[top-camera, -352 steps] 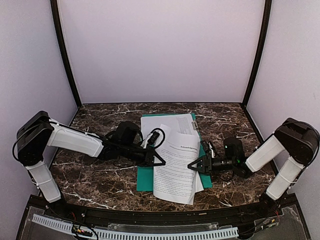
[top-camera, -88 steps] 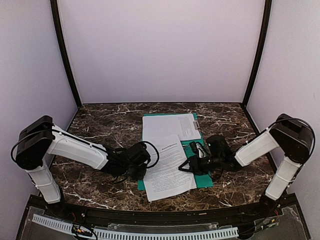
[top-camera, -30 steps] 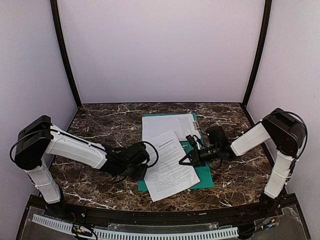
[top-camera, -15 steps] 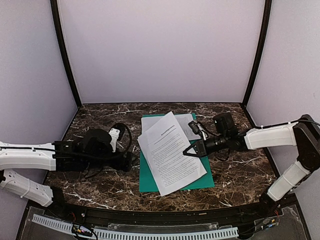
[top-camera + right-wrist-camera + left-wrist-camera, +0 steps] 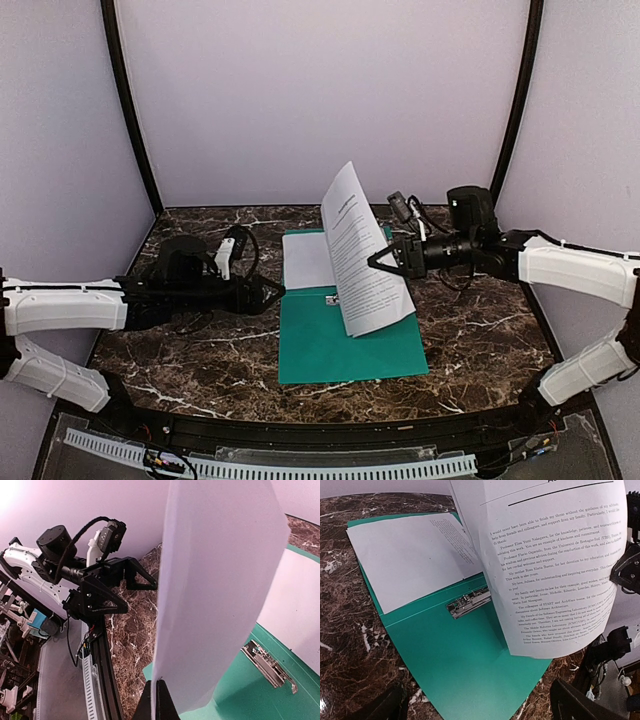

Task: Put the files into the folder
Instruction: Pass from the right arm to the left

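Two files: lifted sheet [image 5: 358, 255] held nearly upright over the folder; flat sheet [image 5: 305, 262] lying on the folder's far left part.
Folder [image 5: 350, 345]: one, flat on the bench [image 5: 200, 360], one metal clip [image 5: 469, 602] showing.
Right pincer [image 5: 374, 262]: pinching the lifted sheet's edge.
Left pincer [image 5: 275, 293]: spread, holding nothing, beside the folder.

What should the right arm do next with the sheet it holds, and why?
Probably lower the lifted sheet flat onto the green folder: it stands nearly upright, pinched by the right fingers, while the other sheet already lies inside, beyond the clip.
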### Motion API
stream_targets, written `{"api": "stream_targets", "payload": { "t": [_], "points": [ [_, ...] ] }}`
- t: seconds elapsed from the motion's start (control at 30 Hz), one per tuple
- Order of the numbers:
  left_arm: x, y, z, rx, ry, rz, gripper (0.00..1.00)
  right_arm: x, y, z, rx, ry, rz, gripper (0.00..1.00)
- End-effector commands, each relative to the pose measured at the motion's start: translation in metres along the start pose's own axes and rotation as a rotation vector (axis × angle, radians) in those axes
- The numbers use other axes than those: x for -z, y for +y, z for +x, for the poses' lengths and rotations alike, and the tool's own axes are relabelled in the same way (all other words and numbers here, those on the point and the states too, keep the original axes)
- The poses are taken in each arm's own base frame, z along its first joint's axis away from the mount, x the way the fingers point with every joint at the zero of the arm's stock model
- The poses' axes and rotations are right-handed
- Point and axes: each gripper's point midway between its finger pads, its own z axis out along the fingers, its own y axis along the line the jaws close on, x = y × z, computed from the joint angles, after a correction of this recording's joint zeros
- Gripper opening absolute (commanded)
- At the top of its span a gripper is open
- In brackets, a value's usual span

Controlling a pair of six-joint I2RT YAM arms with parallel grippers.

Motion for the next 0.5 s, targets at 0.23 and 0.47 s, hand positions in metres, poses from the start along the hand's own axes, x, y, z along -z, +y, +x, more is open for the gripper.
{"api": "stream_targets", "payload": {
  "t": [0.23, 0.47],
  "points": [
    [-0.019, -0.045, -0.027, -0.008, -0.077, 0.383, 0.99, 0.018, 0.05, -0.053, 0.009, -0.062, -0.16, 0.0],
    [-0.042, -0.065, -0.024, 0.079, -0.031, 0.575, 0.99, 0.026, 0.07, -0.067, 0.022, -0.075, -0.221, 0.0]
  ]
}}
